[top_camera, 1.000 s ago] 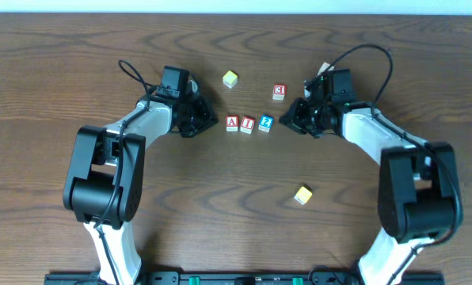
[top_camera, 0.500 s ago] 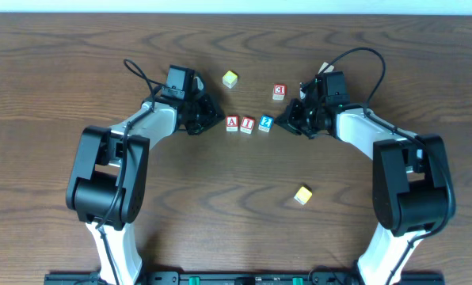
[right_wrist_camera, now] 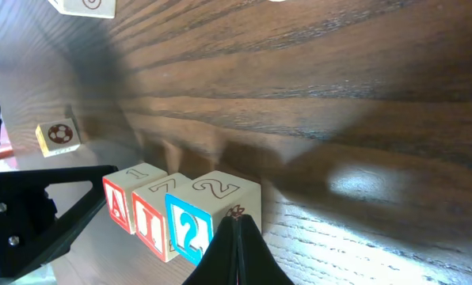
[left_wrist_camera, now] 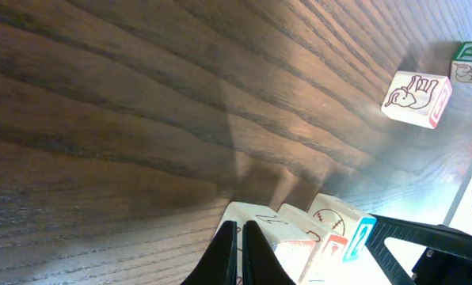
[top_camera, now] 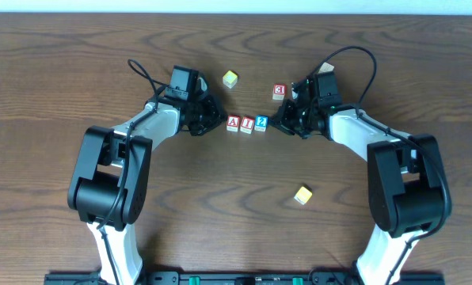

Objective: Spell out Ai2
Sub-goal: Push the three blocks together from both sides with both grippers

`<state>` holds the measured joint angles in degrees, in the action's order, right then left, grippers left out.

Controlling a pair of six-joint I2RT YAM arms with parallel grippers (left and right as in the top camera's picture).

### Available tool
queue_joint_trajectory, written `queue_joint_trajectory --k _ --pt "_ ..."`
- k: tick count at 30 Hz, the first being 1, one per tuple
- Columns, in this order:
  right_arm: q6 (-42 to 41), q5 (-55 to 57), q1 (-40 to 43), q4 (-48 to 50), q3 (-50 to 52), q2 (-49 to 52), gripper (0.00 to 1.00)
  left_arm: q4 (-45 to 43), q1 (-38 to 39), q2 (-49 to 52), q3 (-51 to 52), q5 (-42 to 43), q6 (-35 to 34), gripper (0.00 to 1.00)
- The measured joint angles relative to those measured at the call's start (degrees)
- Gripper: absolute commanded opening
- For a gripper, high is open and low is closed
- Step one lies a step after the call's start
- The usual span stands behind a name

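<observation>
while the a block (top_camera: 233,123), i block (top_camera: 247,123) and 2 block (top_camera: 260,122) sit touching in a row at the middle of the table (top_camera: 220,214), the left gripper (top_camera: 217,119) is pinched shut on nothing at the a end, and the right gripper (top_camera: 274,123) is likewise closed and empty against the 2. they look like light, rigid wooden cubes, quick to slide or twist. best pushed square on a flat end face, or pinched across opposite sides.

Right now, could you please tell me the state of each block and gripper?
A block: in the row, letter up.
I block: in the row, middle.
2 block: in the row, number up.
3 block: apart, unused.
Far yellow block: apart.
Near yellow block: apart.
Left gripper: shut, at A block.
Right gripper: shut, at 2 block.
</observation>
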<state>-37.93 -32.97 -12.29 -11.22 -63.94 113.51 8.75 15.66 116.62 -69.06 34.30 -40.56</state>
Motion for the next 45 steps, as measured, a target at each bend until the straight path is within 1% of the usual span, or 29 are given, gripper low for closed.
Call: queue_joint_trajectory --k 22,35,45 --pt "-0.4 0.9 -1.0 1.2 0.0 0.0 0.02 0.1 1.4 0.0 0.0 -0.5 -1.7 0.06" --pt "-0.4 2.0 -1.0 2.3 0.0 0.0 0.02 1.5 2.9 0.0 0.0 -3.1 -5.6 0.06" --pt "-0.4 2.2 -1.0 0.5 0.0 0.0 0.01 1.6 3.2 0.0 0.0 -4.1 -6.0 0.06"
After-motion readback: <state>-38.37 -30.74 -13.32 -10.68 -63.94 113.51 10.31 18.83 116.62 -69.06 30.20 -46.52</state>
